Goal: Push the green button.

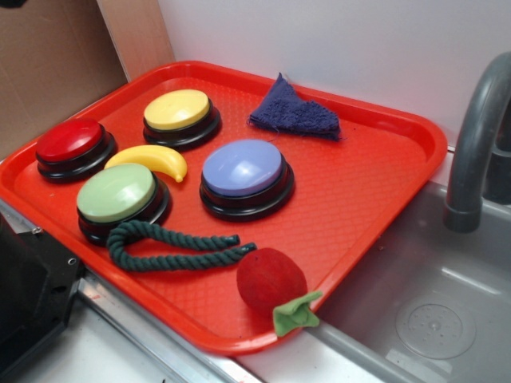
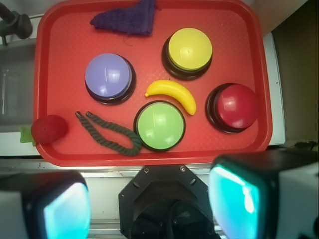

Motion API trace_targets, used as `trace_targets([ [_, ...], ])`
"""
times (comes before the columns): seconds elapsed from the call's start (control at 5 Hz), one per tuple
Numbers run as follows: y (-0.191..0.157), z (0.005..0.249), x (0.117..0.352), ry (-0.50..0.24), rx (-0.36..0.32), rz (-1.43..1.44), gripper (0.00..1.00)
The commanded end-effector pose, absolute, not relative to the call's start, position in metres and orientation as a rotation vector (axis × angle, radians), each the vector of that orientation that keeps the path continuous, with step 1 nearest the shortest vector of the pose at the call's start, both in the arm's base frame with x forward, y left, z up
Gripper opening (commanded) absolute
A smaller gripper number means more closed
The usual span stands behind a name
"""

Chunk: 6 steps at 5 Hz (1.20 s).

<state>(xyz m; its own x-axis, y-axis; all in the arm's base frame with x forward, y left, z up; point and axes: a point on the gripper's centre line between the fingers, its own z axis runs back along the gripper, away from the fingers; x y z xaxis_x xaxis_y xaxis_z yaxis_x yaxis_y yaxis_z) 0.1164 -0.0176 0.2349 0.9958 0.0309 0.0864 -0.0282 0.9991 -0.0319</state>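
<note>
In the wrist view, the pale green domed push button (image 2: 159,125) lay at twelve o'clock, just ahead of the fingers (image 2: 152,204). They stood wide apart, holding nothing, above the orange-red plastic tray's (image 2: 229,35) near rim.

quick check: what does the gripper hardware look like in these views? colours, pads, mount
In the wrist view the gripper shows two blocky fingers with pale grey-white housings, dark edges and glossy teal-cyan inner pads. Between them sits a black angular mount plate with small screws. The exterior view shows only a black body at the lower left edge.
</note>
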Motion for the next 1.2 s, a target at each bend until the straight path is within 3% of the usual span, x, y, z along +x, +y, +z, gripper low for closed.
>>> trace_targets([
  [0.0,-0.018,0.235,0.116,-0.087,-0.031,0.030,1.00],
  [0.4,0.011,0.136,0.146,-0.049,-0.017,-0.015,1.00],
  [0.6,0.016,0.103,0.149,-0.001,0.022,-0.022,1.00],
  [0.8,0.010,0.079,0.156,0.005,0.039,-0.067,1.00],
  [1.0,0.002,0.074,0.159,-0.021,0.041,-0.101,1.00],
])
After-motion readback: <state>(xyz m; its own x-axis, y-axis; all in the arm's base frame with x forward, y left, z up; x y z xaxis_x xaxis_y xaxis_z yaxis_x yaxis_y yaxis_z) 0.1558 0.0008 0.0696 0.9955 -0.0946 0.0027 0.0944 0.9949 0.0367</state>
